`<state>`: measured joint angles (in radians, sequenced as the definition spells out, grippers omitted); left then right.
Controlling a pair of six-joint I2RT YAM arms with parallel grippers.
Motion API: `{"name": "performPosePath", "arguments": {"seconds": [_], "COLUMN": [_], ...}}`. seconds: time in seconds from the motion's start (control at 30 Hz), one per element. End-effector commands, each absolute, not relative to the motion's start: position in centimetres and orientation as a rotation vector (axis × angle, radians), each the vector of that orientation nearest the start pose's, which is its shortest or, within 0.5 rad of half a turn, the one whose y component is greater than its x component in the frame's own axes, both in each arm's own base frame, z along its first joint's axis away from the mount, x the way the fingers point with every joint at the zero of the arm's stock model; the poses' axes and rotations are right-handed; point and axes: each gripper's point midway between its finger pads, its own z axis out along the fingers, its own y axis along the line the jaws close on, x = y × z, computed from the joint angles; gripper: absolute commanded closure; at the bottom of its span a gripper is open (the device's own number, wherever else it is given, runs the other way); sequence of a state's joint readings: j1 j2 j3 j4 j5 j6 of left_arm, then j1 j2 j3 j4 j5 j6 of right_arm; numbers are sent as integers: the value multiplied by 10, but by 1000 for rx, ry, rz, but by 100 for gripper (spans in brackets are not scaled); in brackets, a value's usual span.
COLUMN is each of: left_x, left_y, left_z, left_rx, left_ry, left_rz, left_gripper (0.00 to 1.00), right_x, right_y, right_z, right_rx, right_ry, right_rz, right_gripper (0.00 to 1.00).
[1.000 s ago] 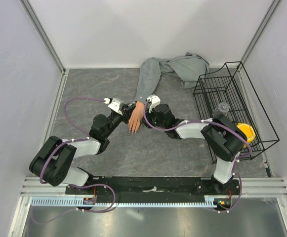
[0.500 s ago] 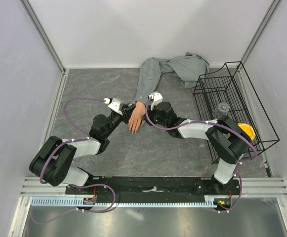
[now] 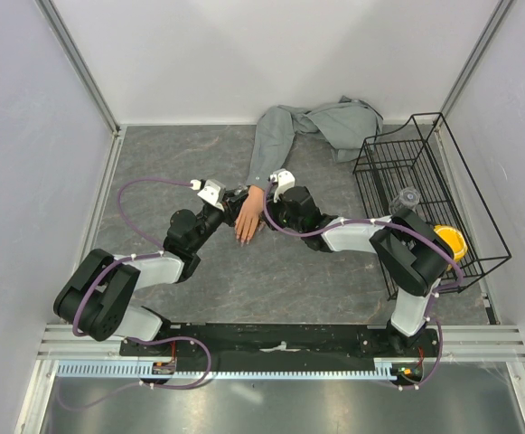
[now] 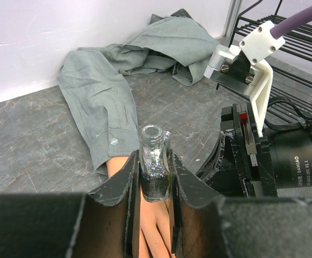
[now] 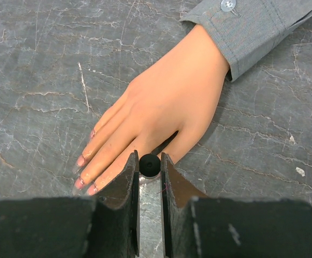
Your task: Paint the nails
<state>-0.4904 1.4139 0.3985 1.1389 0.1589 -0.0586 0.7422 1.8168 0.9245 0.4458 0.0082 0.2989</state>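
Observation:
The peach mannequin hand point(image 5: 169, 102) lies palm down on the grey table, its grey shirt sleeve point(image 5: 258, 27) at the wrist. Its pinkish nails point(image 5: 81, 160) show at the fingertips on the lower left. My right gripper point(image 5: 150, 162) is shut on a black brush cap point(image 5: 150, 163), seen end on, in the gap between thumb and index finger. My left gripper point(image 4: 154, 171) is shut on a small uncapped glass bottle point(image 4: 154, 156) with dark glittery polish, held upright above the hand point(image 4: 154, 228). In the top view both grippers, left point(image 3: 232, 204) and right point(image 3: 268, 215), flank the hand point(image 3: 248, 219).
The rest of the grey shirt point(image 3: 334, 122) is bunched at the back wall. A black wire basket point(image 3: 398, 149) stands at the right with a small jar point(image 3: 408, 197) and a yellow object point(image 3: 450, 242). The right wrist camera point(image 4: 290, 156) sits close beside the left gripper.
The right gripper has edged slightly left, closer to the mannequin hand. The left arm and the hand have not visibly moved.

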Motion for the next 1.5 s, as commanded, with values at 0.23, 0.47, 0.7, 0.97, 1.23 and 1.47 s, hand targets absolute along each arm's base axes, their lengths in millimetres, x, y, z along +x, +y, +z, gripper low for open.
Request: {"name": "performPosePath", "arguments": {"seconds": [0.23,0.47,0.7,0.97,1.23,1.47], "left_x": [350,350,350,350,351,350], "left_y": [-219,-219,-219,-219,-220,-221], "left_z": [206,206,205,205,205,206], "left_rx": [454,454,455,454,455,458], "left_ry": [1331,1331,1332,1333,1333,1330], "left_rz": [-530,-530,-531,-532,-535,-538], "left_gripper": [98,98,98,98,98,98], "right_x": [360,350,340,339,358,368], "right_y": [346,348,351,348,337,337], "right_z": [86,81,81,106,104,97], "right_rx": [-446,-458,-470,-460,-422,-428], "right_ry": [1981,1992,1994,1944,1953,1965], "right_rz": [668,703,724,727,655,610], "right_gripper": [100,100,100,100,100,100]}}
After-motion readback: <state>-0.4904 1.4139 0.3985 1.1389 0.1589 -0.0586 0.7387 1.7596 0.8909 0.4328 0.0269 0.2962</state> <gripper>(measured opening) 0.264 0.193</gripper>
